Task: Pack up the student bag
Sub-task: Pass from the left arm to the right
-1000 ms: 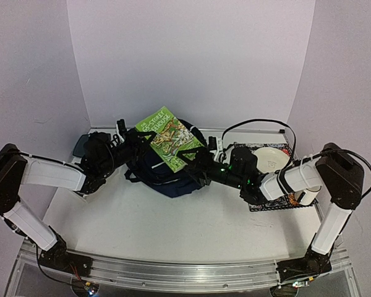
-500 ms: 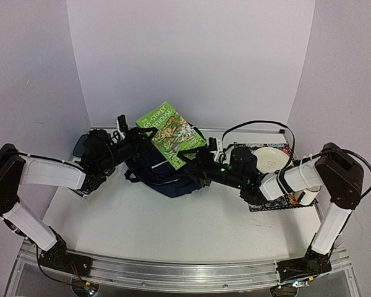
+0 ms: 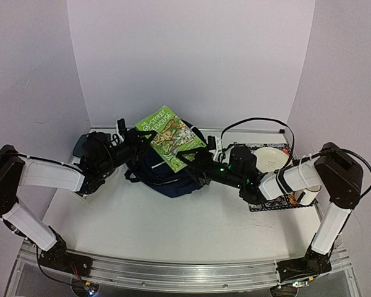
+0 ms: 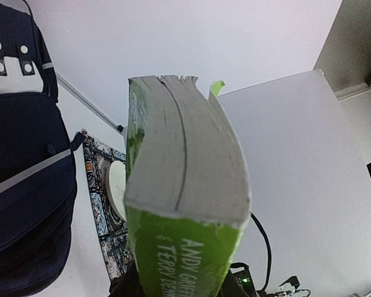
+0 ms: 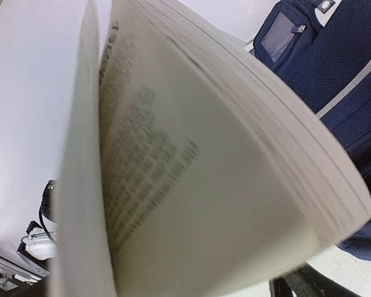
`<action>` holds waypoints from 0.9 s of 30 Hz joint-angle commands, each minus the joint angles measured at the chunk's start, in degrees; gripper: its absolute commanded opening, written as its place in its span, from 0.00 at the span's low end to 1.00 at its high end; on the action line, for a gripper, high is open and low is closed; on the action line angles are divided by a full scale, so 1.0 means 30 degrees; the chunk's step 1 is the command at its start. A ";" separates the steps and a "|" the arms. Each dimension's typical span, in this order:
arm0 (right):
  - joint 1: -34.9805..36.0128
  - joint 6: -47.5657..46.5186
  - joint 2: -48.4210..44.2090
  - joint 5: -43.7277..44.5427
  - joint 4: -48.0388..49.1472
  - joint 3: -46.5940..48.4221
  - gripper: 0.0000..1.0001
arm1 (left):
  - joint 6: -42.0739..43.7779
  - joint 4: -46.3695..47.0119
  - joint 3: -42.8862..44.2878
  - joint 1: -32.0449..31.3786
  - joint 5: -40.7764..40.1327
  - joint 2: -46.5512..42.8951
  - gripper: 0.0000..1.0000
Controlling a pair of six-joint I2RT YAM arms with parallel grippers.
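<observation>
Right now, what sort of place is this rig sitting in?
Probably a lab test cell: plain white panels box in a white table, an aluminium rail lines its near edge, with the student bag and green book as props.

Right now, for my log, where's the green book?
In the top view, the green book is held over the student bag, left of the patterned mat.

A lab test booth: plain white panels [image 3: 191, 55] enclose the table [image 3: 173, 223].

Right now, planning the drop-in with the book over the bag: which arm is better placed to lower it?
Neither, probably: the left gripper is shut on the green book above the student bag; the right gripper also holds its lower corner.
</observation>
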 commanded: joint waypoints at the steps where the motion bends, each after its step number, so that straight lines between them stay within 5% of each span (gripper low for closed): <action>1: -0.0034 -0.1031 -0.1261 -0.0427 0.9367 0.1049 0.85 | -0.1047 0.2778 -0.0178 -0.0085 0.0472 -0.1235 0.00; 12: -0.0138 -0.1606 -0.1771 -0.0469 0.9367 0.0846 0.51 | -0.1211 0.2807 -0.1671 -0.0085 -0.0062 -0.1282 0.00; 19: -0.0268 -0.1843 -0.1955 -0.0334 0.9361 0.0369 0.02 | -0.0915 0.2800 -0.2419 -0.0085 -0.0036 -0.0701 0.01; 23: -0.0451 -0.1707 -0.1864 -0.0464 0.9347 0.0301 0.00 | 0.0208 0.2607 -0.2929 0.0068 -0.0282 -0.0524 0.15; 27: -0.1025 -0.1294 -0.1813 -0.0544 0.9339 0.0119 0.00 | 0.2498 0.0651 -0.2805 0.0284 -0.0445 -0.0578 0.42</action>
